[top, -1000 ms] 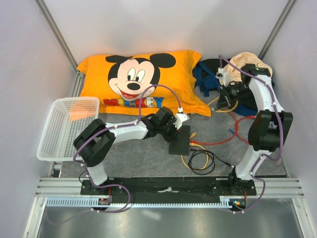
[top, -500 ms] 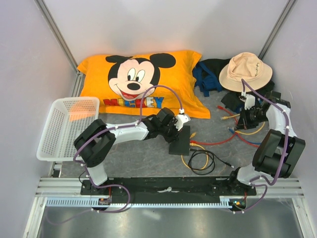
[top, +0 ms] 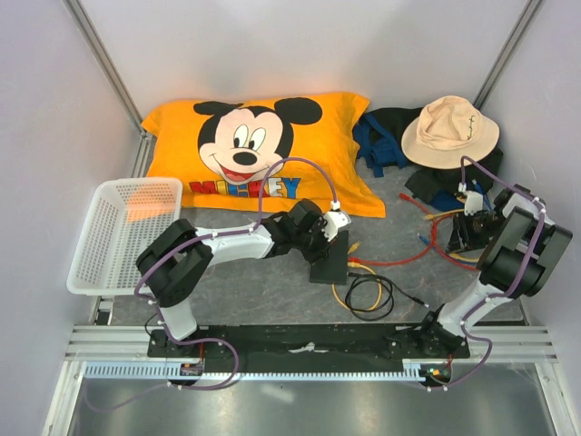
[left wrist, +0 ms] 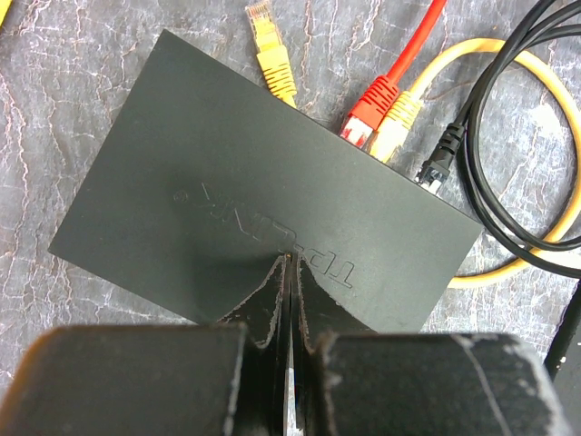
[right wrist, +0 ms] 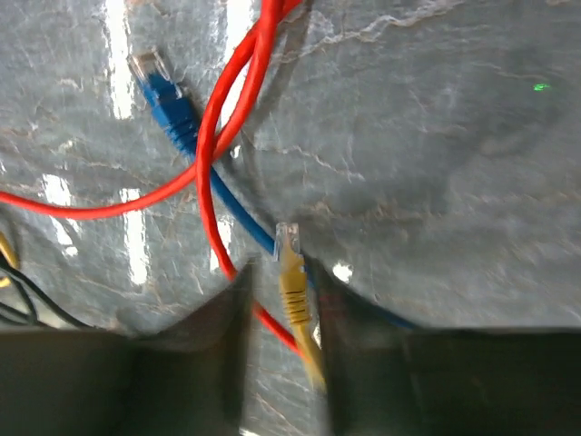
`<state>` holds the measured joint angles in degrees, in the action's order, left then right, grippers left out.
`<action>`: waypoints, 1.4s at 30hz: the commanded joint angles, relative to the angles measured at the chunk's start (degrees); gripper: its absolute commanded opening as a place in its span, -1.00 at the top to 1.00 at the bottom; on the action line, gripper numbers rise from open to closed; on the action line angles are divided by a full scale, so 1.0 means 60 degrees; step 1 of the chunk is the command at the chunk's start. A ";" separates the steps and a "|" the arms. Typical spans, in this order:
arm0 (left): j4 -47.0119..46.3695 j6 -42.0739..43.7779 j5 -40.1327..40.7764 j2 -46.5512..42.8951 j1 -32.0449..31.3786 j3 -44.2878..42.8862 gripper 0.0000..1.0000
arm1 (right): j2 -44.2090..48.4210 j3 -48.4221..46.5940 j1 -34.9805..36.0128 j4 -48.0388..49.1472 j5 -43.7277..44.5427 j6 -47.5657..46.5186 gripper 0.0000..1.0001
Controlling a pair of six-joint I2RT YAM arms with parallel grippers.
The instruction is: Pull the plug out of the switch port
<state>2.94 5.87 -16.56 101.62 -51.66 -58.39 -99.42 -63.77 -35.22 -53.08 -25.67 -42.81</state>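
The right gripper (top: 458, 234) has swung back, well right of the switch (left wrist: 263, 209), with a yellow plug (right wrist: 290, 272) between its blurred fingers; whether it grips is unclear. The left gripper (left wrist: 287, 272), closed, pins the switch, whose red plug (left wrist: 368, 104) looks seated.

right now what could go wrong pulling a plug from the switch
The shut left hand only rests its tips on the flat matte-black switch box; a pull may drag the box.
The red plug and yellow plug sit side by side at its edge, so the right hand may catch the wrong one.

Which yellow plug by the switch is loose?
The lone yellow plug, tip pointing away from the switch; the second yellow plug sits plugged in beside the red plug.
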 commanded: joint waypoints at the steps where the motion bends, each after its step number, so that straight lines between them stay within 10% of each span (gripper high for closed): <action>1: 0.1590 0.0340 0.0093 0.0758 -0.0282 0.0533 0.97 | -0.0700 -0.0753 0.0026 -0.0293 -0.0628 -0.0235 -0.02; 6: 0.1605 0.0355 0.0123 0.0758 -0.0282 0.0518 0.97 | -0.0892 -0.1046 0.0026 -0.0572 -0.0877 -0.0117 -0.96; 28: 0.1576 0.0384 0.0196 0.0758 -0.0267 0.0503 0.97 | -0.0157 -0.0359 0.4419 -0.1964 -0.4921 0.0249 -0.94; 42: 0.1619 0.0399 0.0269 0.0714 -0.0267 0.0503 0.96 | -0.3952 -0.1560 0.6192 -0.2142 -0.5155 0.0526 -0.24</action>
<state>2.81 6.24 -16.51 101.71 -51.90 -58.43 -120.88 -70.83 -0.67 -67.26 -54.78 -39.90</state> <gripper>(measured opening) 0.023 0.626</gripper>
